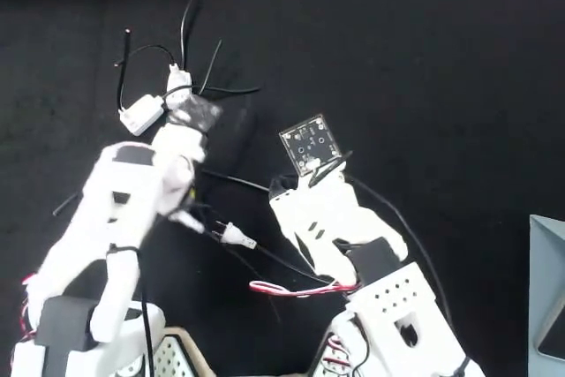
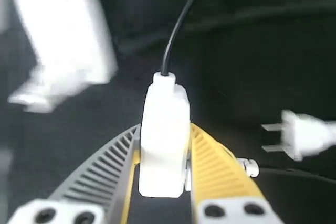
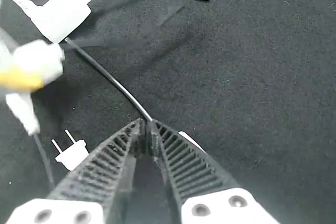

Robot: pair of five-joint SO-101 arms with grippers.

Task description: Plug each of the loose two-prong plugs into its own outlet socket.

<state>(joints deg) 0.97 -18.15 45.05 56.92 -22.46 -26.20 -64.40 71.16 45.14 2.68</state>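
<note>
The two-prong plug (image 3: 71, 153) lies loose on the black table (image 1: 441, 86), just beside your right gripper (image 3: 148, 129) on its left-arm side. The plug is white and stubby, both prongs bare. Your right gripper is pinched narrow on a thin black cable (image 3: 105, 74), and your left gripper (image 2: 165, 132) clamps a white corded block (image 2: 164, 108).

High view: fixed overhead, looking down on the table (image 1: 441, 59), arm bases at 6 o'clock. Wrist views: close behind left gripper (image 2: 165, 129) and right gripper (image 3: 148, 125), facing outward along them. All three share the loose plug (image 1: 237, 236)
</note>
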